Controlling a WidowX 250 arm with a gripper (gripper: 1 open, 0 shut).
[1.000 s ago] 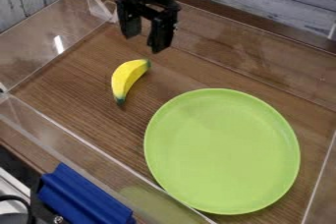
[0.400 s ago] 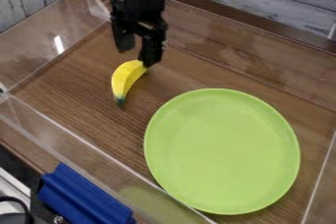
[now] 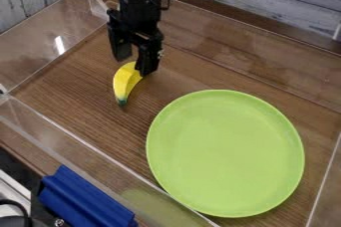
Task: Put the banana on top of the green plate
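One banana (image 3: 126, 86), one green plate (image 3: 225, 151), one gripper (image 3: 134, 60), one clear-walled enclosure (image 3: 40, 57) on one wooden table top (image 3: 226, 64), and one blue object (image 3: 83, 207) at the lower left edge.

Banana: small, short and curved, bright yellow, with a darker tip at its lower end near the bottom of the curve. It lies flat on the wood, left of the plate and apart from it, with bare table between the two. Its upper end sits directly under the gripper and is partly covered by it in this view.

Green plate: large, round, lime green, with a shallow raised rim. It is many times wider than the banana and occupies the lower right of the table. Contents: nothing lies on it.

Enclosure: transparent walls run along the left and far sides of the table; banana, plate and gripper are all inside them.

Gripper: black, pointing straight down from a dark arm entering at the top of the view. Its two fingers stand spread wide apart, low over the upper end of the banana. Nothing is clasped between them; whether a fingertip touches the banana cannot be told from this angle.

Blue object: only part is visible, outside the near wall; its kind cannot be told.
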